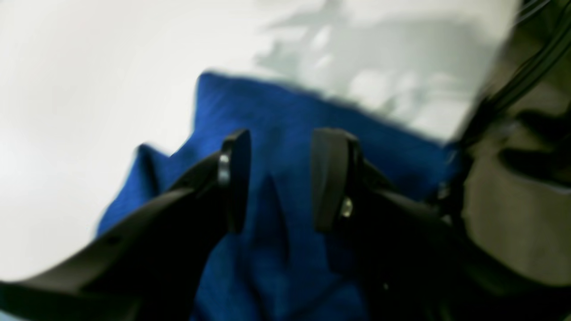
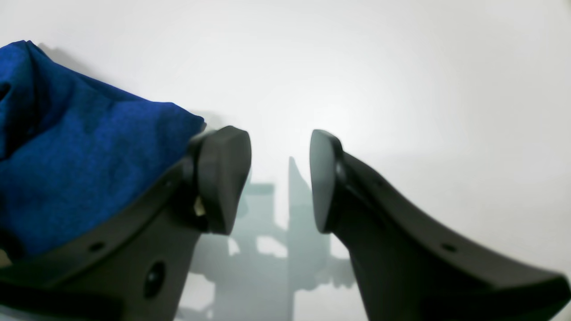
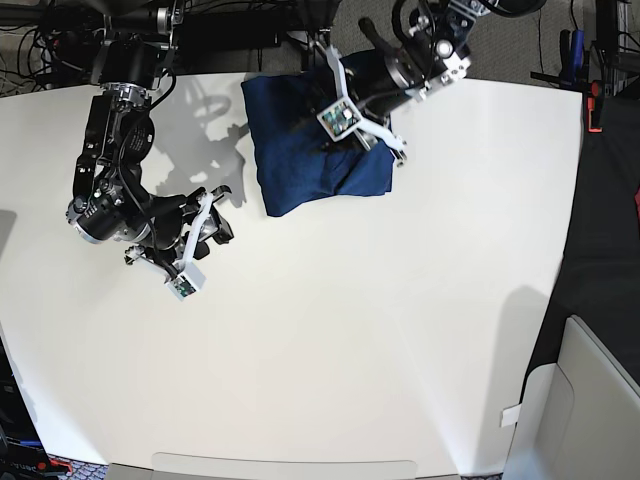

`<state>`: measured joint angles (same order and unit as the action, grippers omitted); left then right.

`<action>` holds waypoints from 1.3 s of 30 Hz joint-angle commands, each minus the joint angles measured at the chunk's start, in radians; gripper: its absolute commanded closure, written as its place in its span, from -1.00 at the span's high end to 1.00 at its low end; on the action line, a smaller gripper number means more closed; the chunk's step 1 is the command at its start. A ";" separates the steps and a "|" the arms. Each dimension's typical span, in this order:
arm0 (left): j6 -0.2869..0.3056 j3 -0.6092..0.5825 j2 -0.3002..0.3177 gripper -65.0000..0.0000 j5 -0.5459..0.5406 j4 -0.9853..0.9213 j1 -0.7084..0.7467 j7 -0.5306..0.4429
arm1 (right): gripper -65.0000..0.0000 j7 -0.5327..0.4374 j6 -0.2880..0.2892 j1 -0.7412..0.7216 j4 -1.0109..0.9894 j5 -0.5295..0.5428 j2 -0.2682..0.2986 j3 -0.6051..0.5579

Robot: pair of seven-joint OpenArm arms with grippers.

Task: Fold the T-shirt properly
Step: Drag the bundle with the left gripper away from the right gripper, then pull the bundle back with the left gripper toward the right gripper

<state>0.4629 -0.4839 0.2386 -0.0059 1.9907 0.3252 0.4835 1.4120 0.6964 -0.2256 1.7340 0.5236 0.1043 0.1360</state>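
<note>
Hovering over the folded navy T-shirt at the far edge of the white table, the left gripper spreads its jaws with only blue fabric showing beneath the gap, nothing pinched between them. Well off to the side, the right gripper hangs parted and empty above bare tabletop, the shirt's edge just beside one finger.
</note>
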 commanded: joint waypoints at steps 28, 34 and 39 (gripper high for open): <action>-0.003 0.328 -0.002 -0.37 -0.009 -0.081 -0.019 -0.009 | -0.18 -0.016 0.002 -0.025 0.016 0.011 -0.030 -0.025; -0.003 0.103 0.003 -0.37 -0.007 -0.083 -0.048 -0.006 | -0.18 -0.016 0.002 -0.073 0.013 -0.052 -0.076 -0.026; -0.003 -0.066 0.003 -0.37 0.025 -0.141 -0.100 -0.006 | -0.18 -0.016 0.002 -0.102 0.011 -0.141 -0.131 -0.032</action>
<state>0.4603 -0.5472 0.2394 0.0261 1.8378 0.2264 0.4946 1.4117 0.6960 -0.3050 1.7321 0.3820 -0.0296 0.1017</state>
